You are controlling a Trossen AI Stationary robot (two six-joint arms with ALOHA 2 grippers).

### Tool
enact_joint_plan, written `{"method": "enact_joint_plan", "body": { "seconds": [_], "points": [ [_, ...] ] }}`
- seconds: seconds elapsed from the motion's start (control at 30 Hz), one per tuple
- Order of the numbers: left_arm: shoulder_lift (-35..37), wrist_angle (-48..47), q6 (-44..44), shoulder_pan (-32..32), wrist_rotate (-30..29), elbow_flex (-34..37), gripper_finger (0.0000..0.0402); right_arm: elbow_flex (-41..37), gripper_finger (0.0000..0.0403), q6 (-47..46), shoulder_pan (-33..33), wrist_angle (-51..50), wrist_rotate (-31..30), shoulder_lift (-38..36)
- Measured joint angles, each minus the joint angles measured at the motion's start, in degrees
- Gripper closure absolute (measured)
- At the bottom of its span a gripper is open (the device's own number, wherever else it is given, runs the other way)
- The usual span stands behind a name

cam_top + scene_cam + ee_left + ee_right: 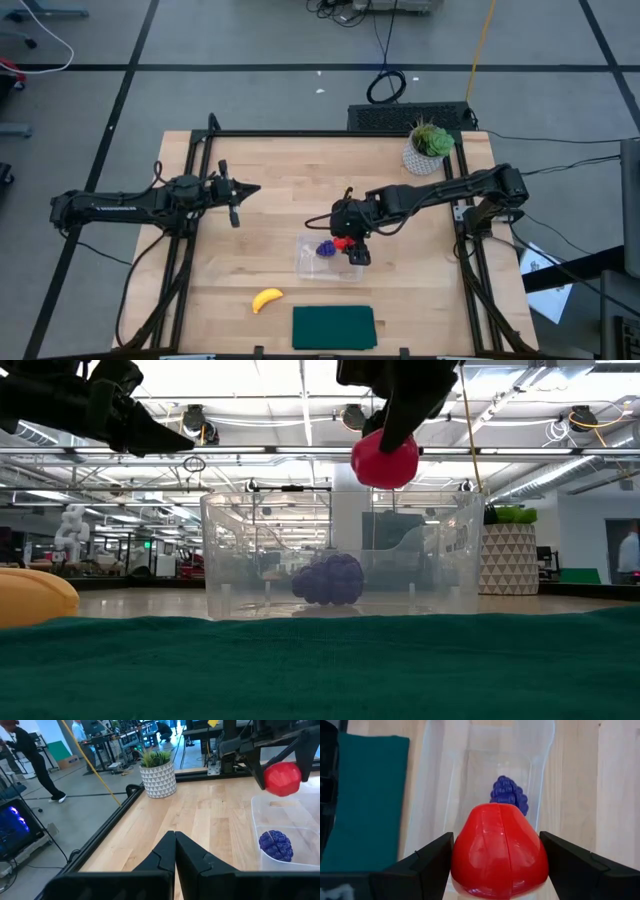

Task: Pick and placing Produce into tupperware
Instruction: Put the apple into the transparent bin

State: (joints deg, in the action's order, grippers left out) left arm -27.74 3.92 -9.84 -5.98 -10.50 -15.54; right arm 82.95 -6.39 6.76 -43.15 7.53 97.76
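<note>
The right gripper (497, 852) is holding the red bell pepper clamped between its two fingers, hanging above the clear tupperware (312, 262). The placing step is in hand: the piece is sitting above the rim, with the purple grapes (508, 792) already lying on the container floor just ahead of and below the fingers. The next move, as I judge it, calls for a short descent and a release onto the bare floor beside the grapes, not on top of them. The container walls are standing below the gripper, so room to open is looking free. Beyond the near wall, the dark green mat (333, 327) is lying flat, and the yellow banana (266, 299) is waiting on the table beside it, apart from the container. The left gripper (238, 203) is parked well away, fingers together and empty. The potted plant (429, 147) is standing behind the right arm.
</note>
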Motion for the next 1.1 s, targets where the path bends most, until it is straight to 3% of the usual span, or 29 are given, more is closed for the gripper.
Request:
{"method": "enact_joint_plan", "body": {
  "seconds": [0.67,1.1],
  "points": [
    [0.0,0.0,-0.1,0.0,0.0,0.0,0.0394,-7.1,0.0133,-4.1,0.0,8.7,0.2,0.0],
    [0.0,-0.8,0.0,0.0,0.0,0.0,0.0394,-7.5,0.0133,-6.4,0.1,8.6,0.3,0.0]
  ]
}}
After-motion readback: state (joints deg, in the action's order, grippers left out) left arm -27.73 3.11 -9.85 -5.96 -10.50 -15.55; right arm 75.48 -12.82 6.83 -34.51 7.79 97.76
